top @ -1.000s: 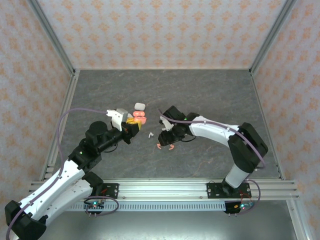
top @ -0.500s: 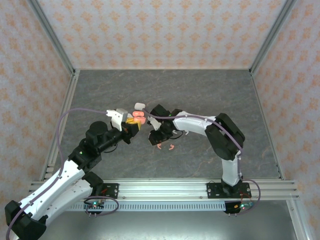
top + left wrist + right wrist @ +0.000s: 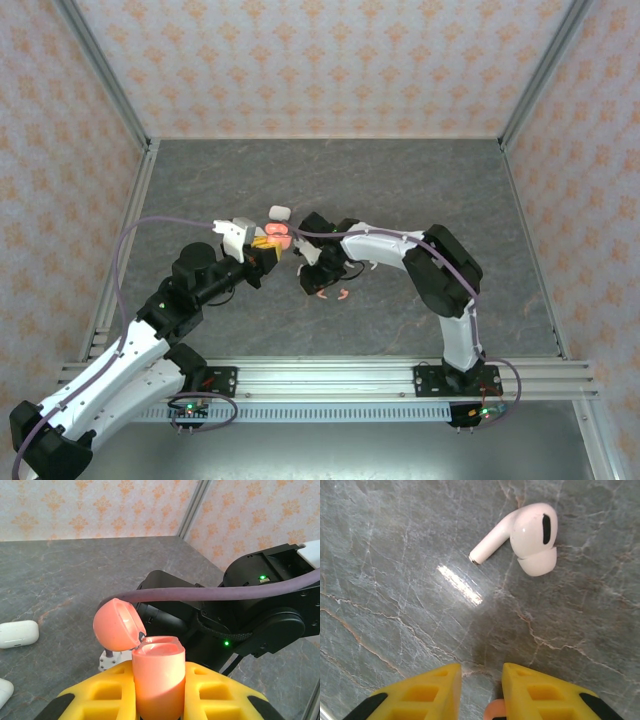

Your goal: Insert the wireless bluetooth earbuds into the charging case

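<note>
Looking down from the top external camera, the left gripper (image 3: 268, 241) clamps the small salmon-pink plastic charging case (image 3: 282, 236). The right gripper (image 3: 312, 278) hangs low just beside it over the grey marbled table (image 3: 400, 180). One tiny salmon-pink hook-shaped earbud (image 3: 319, 293) lies right at the right gripper's fingers and a second pink earbud (image 3: 342, 293) just beside them. With the two arms this close, a careless swing could knock the case askew. From the left wrist, the case (image 3: 156, 662) stands upright in the left gripper (image 3: 159, 700) with its round lid (image 3: 117, 630) flipped back. The right arm's black body (image 3: 210, 615) looms directly behind the case, and a rounded white plastic case (image 3: 17, 633) lies off to the fingers' left. A bump on that lid could shut it or twist the case in the grip. From the right wrist, the right gripper (image 3: 481, 672) is narrow, with a salmon-pink scrap (image 3: 494, 711) low between the yellow fingers (image 3: 420, 690). I cannot tell whether it is clamped. A glossy white hook-shaped earbud (image 3: 530, 535) lies ahead of the tips, apart. A pinch on so small and slick a bud could squirt it out or seat it crooked, and then its stem would likely miss the socket.
</note>
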You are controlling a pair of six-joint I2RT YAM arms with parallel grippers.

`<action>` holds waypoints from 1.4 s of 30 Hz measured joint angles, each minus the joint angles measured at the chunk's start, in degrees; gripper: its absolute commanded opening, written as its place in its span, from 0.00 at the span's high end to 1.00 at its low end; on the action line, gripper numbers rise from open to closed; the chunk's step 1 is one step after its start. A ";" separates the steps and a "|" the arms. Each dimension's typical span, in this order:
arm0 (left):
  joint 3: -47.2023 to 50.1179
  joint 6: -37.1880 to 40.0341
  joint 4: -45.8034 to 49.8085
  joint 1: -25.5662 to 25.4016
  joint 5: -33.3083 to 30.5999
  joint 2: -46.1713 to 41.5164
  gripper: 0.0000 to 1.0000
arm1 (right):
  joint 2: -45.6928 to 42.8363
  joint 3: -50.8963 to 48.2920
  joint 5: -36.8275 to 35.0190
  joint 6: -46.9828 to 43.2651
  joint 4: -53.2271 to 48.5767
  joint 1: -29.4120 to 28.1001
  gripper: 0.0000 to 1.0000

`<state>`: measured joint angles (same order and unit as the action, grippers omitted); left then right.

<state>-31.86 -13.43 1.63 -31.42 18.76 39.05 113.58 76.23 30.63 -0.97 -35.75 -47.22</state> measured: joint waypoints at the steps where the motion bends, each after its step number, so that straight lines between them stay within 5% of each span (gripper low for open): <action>1: 0.00 0.00 0.02 0.00 0.00 0.00 1.00 | -0.24 -0.28 -0.31 -0.02 0.00 0.00 0.72; 26: 0.00 -0.13 0.09 0.00 0.00 0.74 1.00 | -6.40 -7.28 -5.16 -0.57 -2.03 0.00 0.70; 42: 0.00 -0.15 0.09 0.00 -0.24 0.74 1.00 | -7.76 -7.32 -5.01 -1.46 -2.43 0.02 0.78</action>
<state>-31.86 -13.58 1.72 -31.42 18.52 39.79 105.82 68.90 25.63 -2.44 -38.17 -47.20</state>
